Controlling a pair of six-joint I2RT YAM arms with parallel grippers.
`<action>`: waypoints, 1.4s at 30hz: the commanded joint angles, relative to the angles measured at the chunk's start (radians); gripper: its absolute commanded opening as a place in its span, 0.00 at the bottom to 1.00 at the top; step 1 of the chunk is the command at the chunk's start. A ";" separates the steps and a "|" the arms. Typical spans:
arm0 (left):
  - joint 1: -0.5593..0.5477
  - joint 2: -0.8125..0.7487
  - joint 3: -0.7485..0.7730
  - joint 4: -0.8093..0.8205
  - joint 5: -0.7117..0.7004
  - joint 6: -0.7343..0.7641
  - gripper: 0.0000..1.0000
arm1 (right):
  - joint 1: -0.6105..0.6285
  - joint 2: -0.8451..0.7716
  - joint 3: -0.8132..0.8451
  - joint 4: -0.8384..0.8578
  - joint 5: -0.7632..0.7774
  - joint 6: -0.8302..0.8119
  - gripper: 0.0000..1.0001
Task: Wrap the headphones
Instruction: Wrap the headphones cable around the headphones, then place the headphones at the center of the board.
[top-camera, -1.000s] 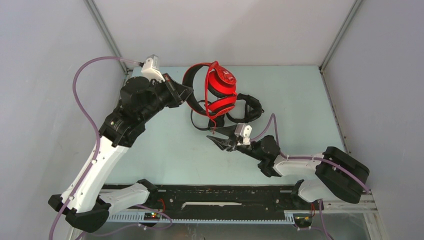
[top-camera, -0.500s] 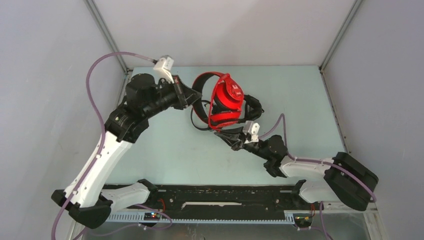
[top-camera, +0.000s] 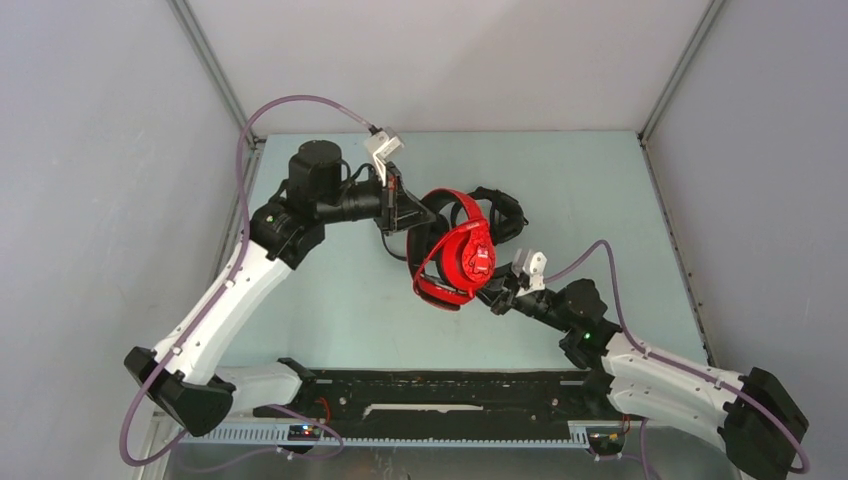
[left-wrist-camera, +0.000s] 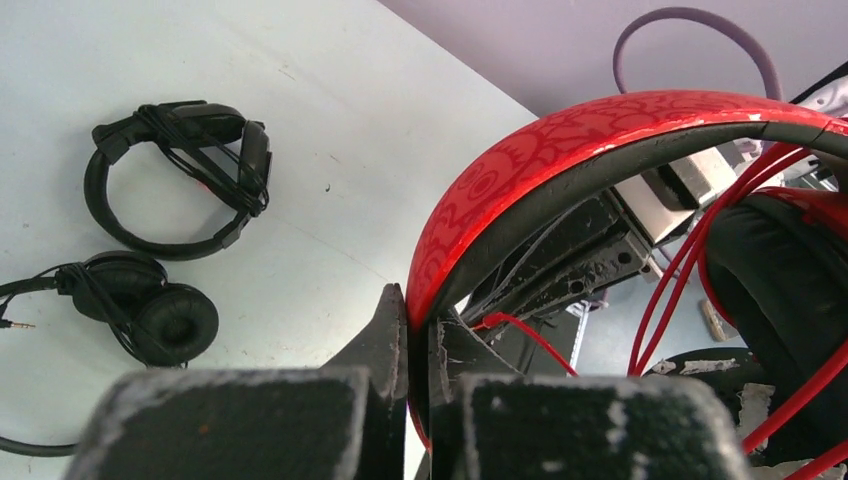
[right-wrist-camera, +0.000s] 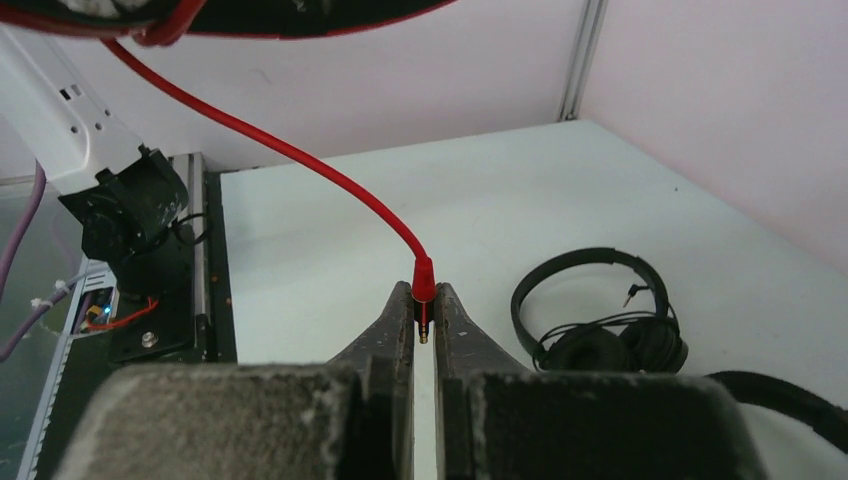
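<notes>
From above, the red headset (top-camera: 462, 255) hangs over the table (top-camera: 330, 300) between your left pincer (top-camera: 428, 215) and right pincer (top-camera: 497, 300). Left wrist: pincer clamped on the red headband (left-wrist-camera: 600, 150), bulkier black headset (left-wrist-camera: 180, 170) and slim black headset (left-wrist-camera: 150, 312) lying on the table beyond. Right wrist: pincer pinching the red plug (right-wrist-camera: 424, 292) of its cable
</notes>
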 joint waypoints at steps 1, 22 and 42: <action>0.002 0.003 -0.006 0.151 0.003 -0.053 0.00 | -0.002 -0.008 -0.024 -0.085 -0.018 0.008 0.00; 0.003 -0.072 -0.006 0.279 -0.169 -0.462 0.00 | 0.038 0.235 0.057 0.134 0.012 0.024 0.00; 0.005 0.003 0.033 0.130 -0.314 -0.401 0.00 | 0.089 0.367 0.150 0.164 -0.223 0.006 0.00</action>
